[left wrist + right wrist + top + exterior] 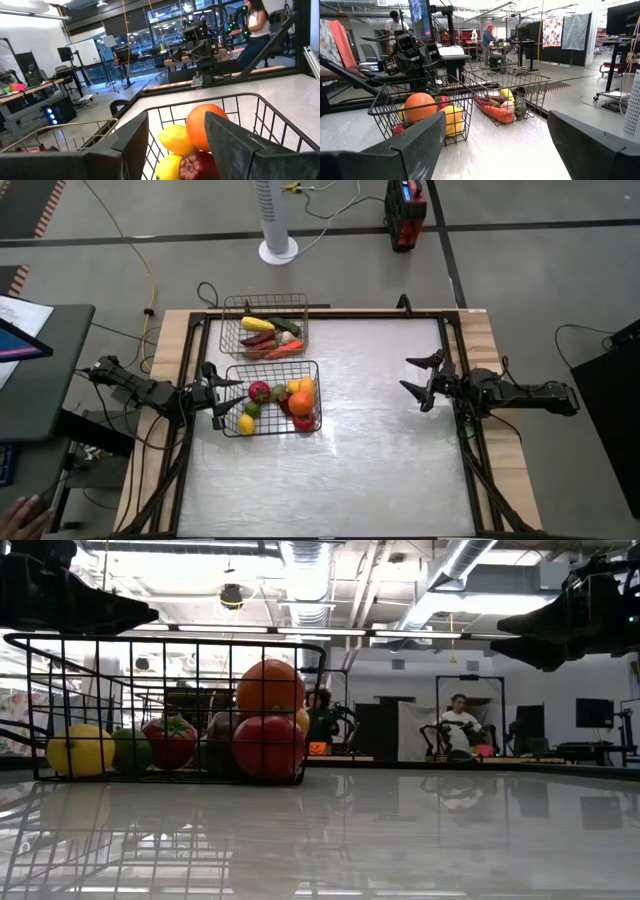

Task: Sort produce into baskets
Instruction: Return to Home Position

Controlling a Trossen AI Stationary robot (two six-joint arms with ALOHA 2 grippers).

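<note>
Two wire baskets stand on the table's left half. The near, dark one (271, 398) holds round produce: an orange (300, 404), red, green and yellow pieces. The far, lighter one (265, 327) holds long produce: corn, peppers, a carrot (285, 349). My left gripper (222, 396) is open and empty, raised at the dark basket's left side. My right gripper (424, 380) is open and empty, raised over the table's right part.
The table's middle and near part (350, 460) bear nothing. A metal frame runs along the table's edges (465, 430). People and other robot stations show in the room beyond the table.
</note>
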